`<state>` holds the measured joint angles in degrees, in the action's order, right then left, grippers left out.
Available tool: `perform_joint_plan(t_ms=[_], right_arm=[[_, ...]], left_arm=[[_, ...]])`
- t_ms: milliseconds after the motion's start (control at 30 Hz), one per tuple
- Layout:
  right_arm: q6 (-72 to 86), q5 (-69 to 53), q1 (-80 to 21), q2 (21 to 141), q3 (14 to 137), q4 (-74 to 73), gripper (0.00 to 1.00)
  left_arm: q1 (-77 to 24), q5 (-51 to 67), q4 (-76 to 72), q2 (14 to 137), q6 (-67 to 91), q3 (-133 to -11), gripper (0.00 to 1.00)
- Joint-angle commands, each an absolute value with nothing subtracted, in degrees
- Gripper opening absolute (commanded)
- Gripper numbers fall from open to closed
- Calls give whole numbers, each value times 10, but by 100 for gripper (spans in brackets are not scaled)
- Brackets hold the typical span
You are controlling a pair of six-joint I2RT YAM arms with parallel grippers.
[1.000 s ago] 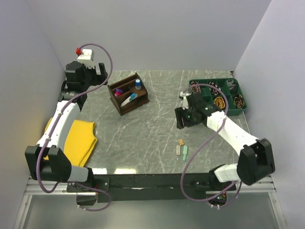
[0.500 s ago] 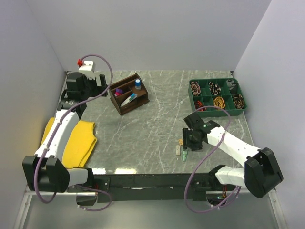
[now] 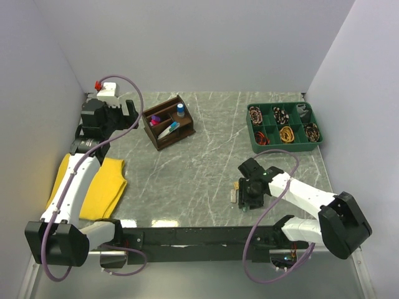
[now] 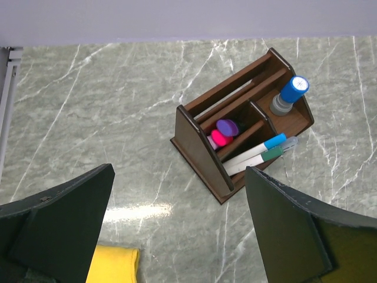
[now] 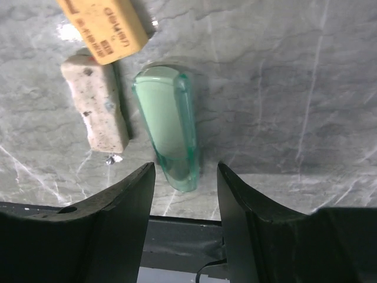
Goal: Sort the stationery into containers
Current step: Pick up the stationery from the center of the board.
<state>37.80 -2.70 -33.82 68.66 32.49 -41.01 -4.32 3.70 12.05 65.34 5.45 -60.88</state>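
The dark brown wooden organiser (image 3: 167, 121) stands at the back left of the table and also shows in the left wrist view (image 4: 244, 124). It holds pink and purple markers (image 4: 224, 132), a green-capped white pen (image 4: 259, 156) and a blue-capped cylinder (image 4: 290, 94). My left gripper (image 4: 177, 236) is open and empty, high above the table left of the organiser. A pale-green eraser piece (image 5: 168, 127), a white piece (image 5: 97, 106) and a tan piece (image 5: 106, 26) lie near the front edge. My right gripper (image 5: 184, 194) is open, its jaws on either side of the near end of the pale-green piece, not touching it.
A green divided tray (image 3: 283, 128) with small items stands at the back right. A yellow cloth (image 3: 103, 187) lies at the left edge. The table's front edge (image 5: 188, 221) runs right under my right gripper.
My right gripper moved from mid-table toward the front edge and came down over the eraser pieces. My left arm shifted slightly toward the front.
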Motion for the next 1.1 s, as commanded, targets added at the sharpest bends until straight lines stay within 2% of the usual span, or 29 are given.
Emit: perform_joint_plan(t_ms=[0, 233, 300, 500, 567, 600, 800, 900, 1067], right_arm=[[386, -25, -351, 665, 315, -377, 54], [375, -22, -354, 657, 303, -358, 49], [374, -22, -353, 659, 301, -353, 40], [379, -8, -353, 686, 301, -356, 32], [378, -6, -349, 693, 308, -364, 7], [372, -4, -342, 693, 314, -372, 0], [243, 6, -339, 646, 477, -475, 0], [205, 9, -335, 670, 554, -498, 0], [97, -124, -332, 763, 634, -411, 0]], left_arm=[[-40, 40, 113, 637, 76, -601, 99], [-25, 58, 114, 625, 100, -592, 99], [-19, 62, 113, 620, 108, -589, 99], [-3, 70, 119, 603, 117, -584, 99], [-2, 69, 123, 599, 117, -587, 99], [-2, 69, 127, 597, 115, -591, 99], [-2, 111, 152, 602, 73, -623, 99], [-2, 128, 152, 618, 56, -640, 99], [17, 155, 150, 662, 50, -667, 99]])
